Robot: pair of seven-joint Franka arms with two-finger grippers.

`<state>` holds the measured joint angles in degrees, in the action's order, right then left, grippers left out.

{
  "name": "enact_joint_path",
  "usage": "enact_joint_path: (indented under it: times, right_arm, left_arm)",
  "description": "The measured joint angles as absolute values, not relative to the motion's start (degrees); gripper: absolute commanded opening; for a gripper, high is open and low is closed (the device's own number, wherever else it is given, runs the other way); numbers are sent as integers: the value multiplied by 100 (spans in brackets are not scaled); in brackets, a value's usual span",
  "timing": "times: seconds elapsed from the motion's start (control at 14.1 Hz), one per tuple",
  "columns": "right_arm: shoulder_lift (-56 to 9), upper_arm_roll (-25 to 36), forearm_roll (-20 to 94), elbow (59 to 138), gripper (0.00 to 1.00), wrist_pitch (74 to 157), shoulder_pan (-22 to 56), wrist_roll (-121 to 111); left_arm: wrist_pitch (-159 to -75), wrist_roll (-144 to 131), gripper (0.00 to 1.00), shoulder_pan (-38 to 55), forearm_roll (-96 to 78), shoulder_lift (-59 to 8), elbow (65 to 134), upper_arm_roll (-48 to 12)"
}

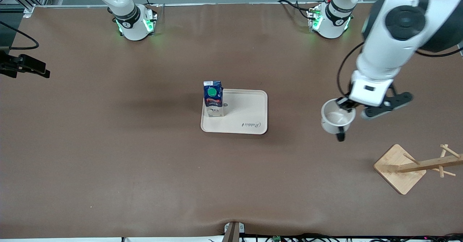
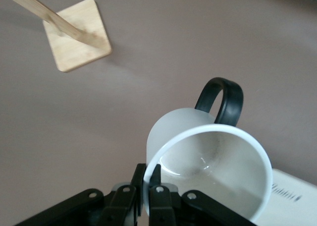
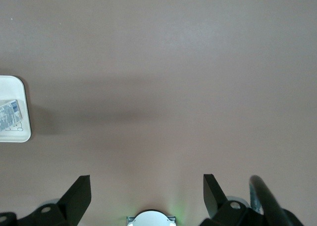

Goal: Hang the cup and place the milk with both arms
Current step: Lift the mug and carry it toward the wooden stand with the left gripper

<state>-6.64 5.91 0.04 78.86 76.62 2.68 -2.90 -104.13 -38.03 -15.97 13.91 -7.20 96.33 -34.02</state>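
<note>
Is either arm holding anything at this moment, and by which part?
The left gripper holds the cup by its rim, jaws pinching the wall, handle free. The right gripper is open and holds nothing.

I am holding a white cup (image 1: 338, 118) with a black handle in my black left gripper (image 2: 146, 185). The milk (image 1: 213, 98) is showing dark blue, a green cap, a red label and white below. It is standing on a cream tray (image 1: 249, 115) over a brown table (image 1: 108, 144). The rack (image 1: 416, 166) is showing pale wood.
</note>
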Motion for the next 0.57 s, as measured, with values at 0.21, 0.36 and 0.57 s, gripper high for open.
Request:
enact_joint_path:
  times: [0.21, 0.36, 0.57]
  right_arm:
    - [-941, 574, 4, 7900, 100, 7760, 277, -290]
    - [-1199, 575, 4, 7903, 100, 7823, 272, -290]
    - [-1407, 580, 4, 7901, 100, 7915, 268, -291]
  left_arm:
    - [-9870, -2240, 0, -2314, 1061, -665, 9254, -3389]
    - [-9773, -1174, 0, -2916, 863, -656, 9140, -3374]
    - [-9770, -105, 0, -3578, 652, -681, 9125, -3355]
